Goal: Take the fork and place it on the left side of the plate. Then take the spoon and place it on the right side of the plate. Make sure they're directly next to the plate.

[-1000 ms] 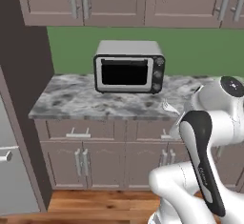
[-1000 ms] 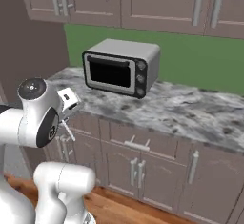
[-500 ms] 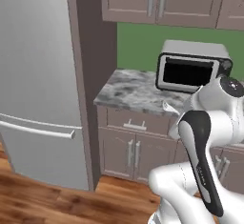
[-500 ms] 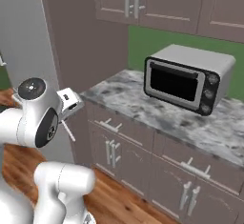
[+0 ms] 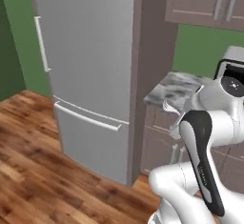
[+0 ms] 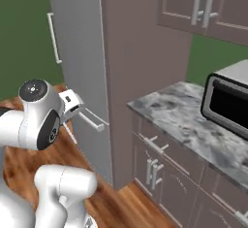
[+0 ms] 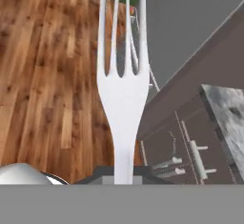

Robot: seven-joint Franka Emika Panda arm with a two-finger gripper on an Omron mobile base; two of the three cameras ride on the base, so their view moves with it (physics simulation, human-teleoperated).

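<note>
The fork (image 7: 122,89) is a silvery utensil running straight up the middle of the hand view, prongs away from the hand, above the wooden floor. My gripper (image 7: 125,175) is shut on its handle. In the left base view the fork's head (image 5: 168,107) pokes out to the left of the arm's upper joint, at about counter height. From the right base view, the white hand (image 6: 70,102) is held up beside the arm's shoulder, with the thin fork (image 6: 69,132) slanting down from it. The plate and the spoon are out of view.
A tall grey fridge (image 5: 90,75) stands to the left, with a brown panel beside it. A marble counter (image 6: 179,120) over brown cabinet drawers (image 6: 155,166) carries a toaster oven (image 6: 227,101). Wooden floor (image 5: 38,170) spreads out to the left.
The whole picture has slid right as the base turns left: the fridge has come into view and the oven has gone to the right edge. The fork stays held in the shut gripper.
</note>
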